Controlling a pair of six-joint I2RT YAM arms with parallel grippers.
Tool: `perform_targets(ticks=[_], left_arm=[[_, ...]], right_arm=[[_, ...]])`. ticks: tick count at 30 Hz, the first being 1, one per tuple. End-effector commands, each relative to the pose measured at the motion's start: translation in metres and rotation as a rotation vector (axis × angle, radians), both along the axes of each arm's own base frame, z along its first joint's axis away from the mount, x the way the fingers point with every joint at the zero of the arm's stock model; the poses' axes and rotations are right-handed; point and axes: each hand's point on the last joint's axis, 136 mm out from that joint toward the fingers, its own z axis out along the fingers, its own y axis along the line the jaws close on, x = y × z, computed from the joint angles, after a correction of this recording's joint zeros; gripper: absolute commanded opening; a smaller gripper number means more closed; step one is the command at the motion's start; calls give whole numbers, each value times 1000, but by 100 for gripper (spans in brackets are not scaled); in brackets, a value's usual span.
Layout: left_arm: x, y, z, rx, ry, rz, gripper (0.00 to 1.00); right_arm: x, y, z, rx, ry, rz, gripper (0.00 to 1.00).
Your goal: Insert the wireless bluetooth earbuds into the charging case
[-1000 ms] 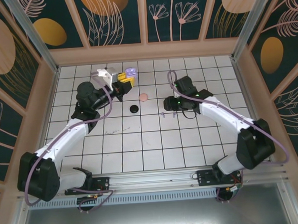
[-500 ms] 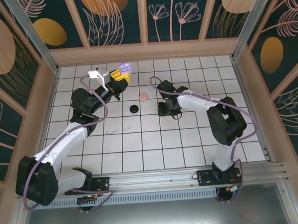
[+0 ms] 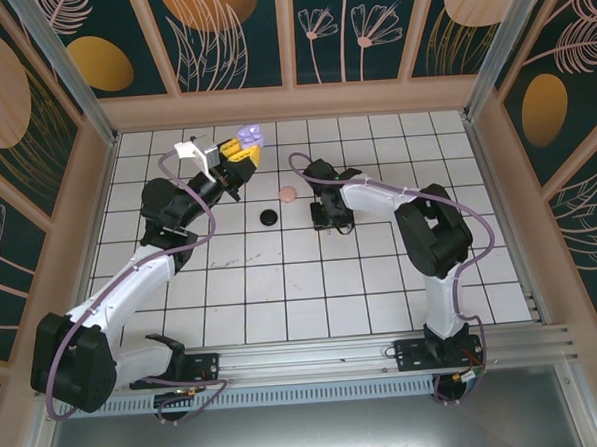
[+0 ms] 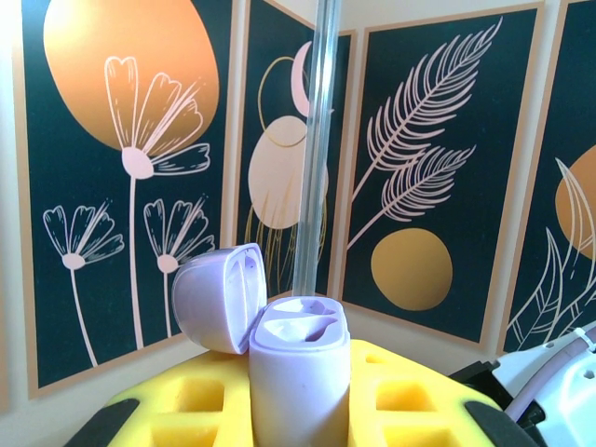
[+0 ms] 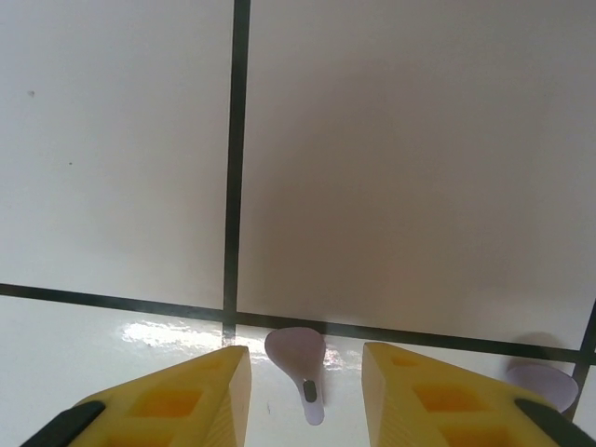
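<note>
Earbud — lavender, lying flat on the tabletop, far half, roughly midway between the left and right edges. Right gripper is down over it, fingers apart with the bud between them and a gap on each side. Nothing gripped yet. Second lavender bud lies near, just off the right finger. Left gripper is clamped on the case, which is upright with its lid flipped open. The wells look empty. It's held up near the far edge, left of centre.

To do this well, I'd centre on the bud, close gently so it doesn't squirt out, and stay clear of the second bud.

Right wrist view gives bud-to-finger alignment. Top view gives what that lacks — where the case sits relative to the pick spot. Left wrist view adds lid state and wells.
</note>
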Motion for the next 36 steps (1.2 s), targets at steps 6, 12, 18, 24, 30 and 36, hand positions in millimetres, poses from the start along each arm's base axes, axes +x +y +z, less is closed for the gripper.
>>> perform_targets(ticks=[6,12,18,24,30,36], left_arm=[[-11,1,12,-28,-39,-26,0],[-12,1,12,-29,-38,-28,0],[-12,1,12,-31,-39,-27,0],[-13,1,11,-31,-37,-32,0],[-14,1,12,-31,-38,-37,0],[-15,0,10,-25,-34,-46,0]], right_arm=[[0,4,-8,-37,17,36,35],[0,5,-13,-43,21,40,33],[1,5,-17,-48,23,42,31],[4,5,-19,-56,21,43,30],[4,5,-19,-56,21,46,26],[4,5,-12,-44,6,44,16]])
